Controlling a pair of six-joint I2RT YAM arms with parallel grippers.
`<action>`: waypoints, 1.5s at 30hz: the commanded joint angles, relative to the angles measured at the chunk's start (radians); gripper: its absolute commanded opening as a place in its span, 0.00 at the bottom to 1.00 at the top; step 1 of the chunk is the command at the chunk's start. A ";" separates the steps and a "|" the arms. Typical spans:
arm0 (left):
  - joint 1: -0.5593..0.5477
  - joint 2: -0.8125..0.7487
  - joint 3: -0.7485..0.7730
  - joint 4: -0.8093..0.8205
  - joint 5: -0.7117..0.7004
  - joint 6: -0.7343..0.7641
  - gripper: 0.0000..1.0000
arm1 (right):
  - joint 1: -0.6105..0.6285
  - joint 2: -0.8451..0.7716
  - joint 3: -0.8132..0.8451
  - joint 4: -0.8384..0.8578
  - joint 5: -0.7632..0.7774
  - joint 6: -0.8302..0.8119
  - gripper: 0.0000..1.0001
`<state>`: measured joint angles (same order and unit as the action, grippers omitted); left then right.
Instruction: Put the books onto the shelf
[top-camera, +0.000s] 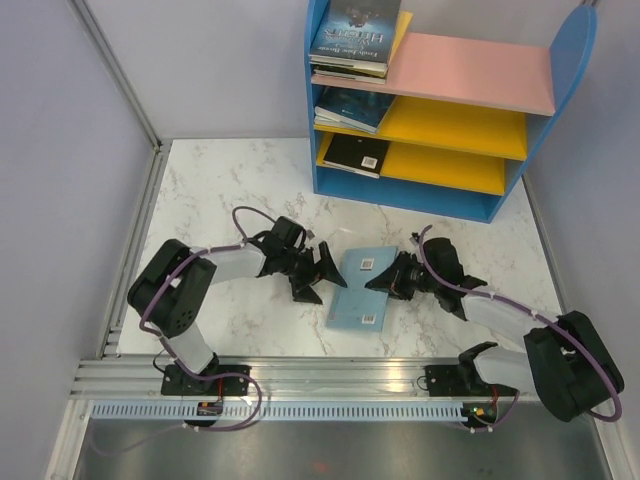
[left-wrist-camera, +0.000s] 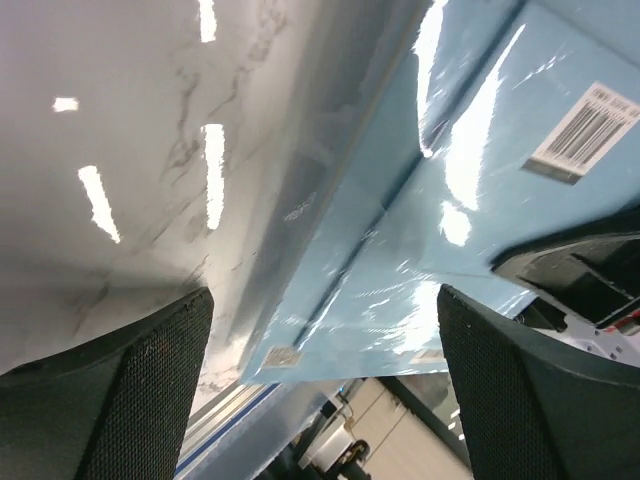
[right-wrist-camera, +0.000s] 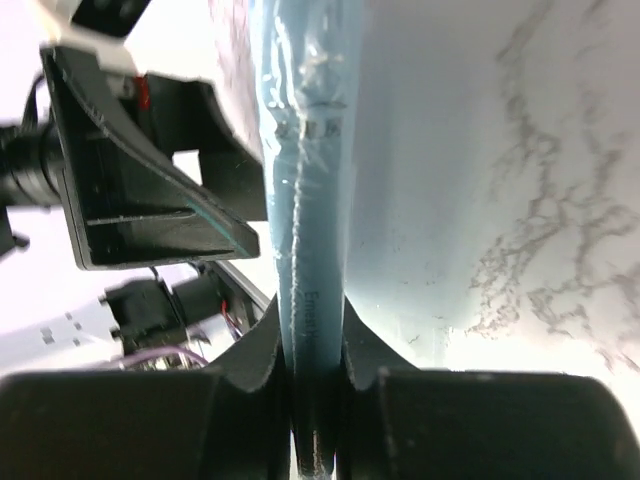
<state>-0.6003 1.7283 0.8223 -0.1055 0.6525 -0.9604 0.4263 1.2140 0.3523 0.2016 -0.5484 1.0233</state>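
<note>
A pale blue book (top-camera: 362, 290) lies on the marble table between my two grippers. My right gripper (top-camera: 388, 281) is shut on its right edge. In the right wrist view the book's spine (right-wrist-camera: 312, 180) runs straight into the closed gripper (right-wrist-camera: 316, 372). My left gripper (top-camera: 322, 276) is open at the book's left edge, and in the left wrist view its fingers (left-wrist-camera: 130, 400) are wide apart in front of the book's cover (left-wrist-camera: 440, 200). The shelf (top-camera: 470, 65) stands at the back right. It holds a stack of books (top-camera: 355, 40) on the pink board, a teal-blue book (top-camera: 350, 108) and a black book (top-camera: 357, 155).
The shelf's pink and yellow boards are bare to the right of the books. Grey walls close off the left and the back. An aluminium rail (top-camera: 300, 375) runs along the near edge by the arm bases. The right gripper's body (left-wrist-camera: 580, 275) shows in the left wrist view.
</note>
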 joint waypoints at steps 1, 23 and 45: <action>0.034 -0.113 0.000 -0.074 -0.100 0.011 0.95 | -0.037 -0.066 0.091 -0.129 0.029 0.012 0.00; 0.071 -0.322 -0.146 0.526 -0.115 -0.431 0.83 | -0.178 -0.031 0.245 0.384 -0.067 0.530 0.00; 0.109 -0.303 -0.068 0.690 -0.247 -0.474 0.02 | -0.178 0.022 0.344 0.369 -0.031 0.560 0.38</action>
<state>-0.5049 1.4067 0.7532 0.5186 0.4702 -1.5089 0.2409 1.2514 0.5797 0.5270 -0.5259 1.6257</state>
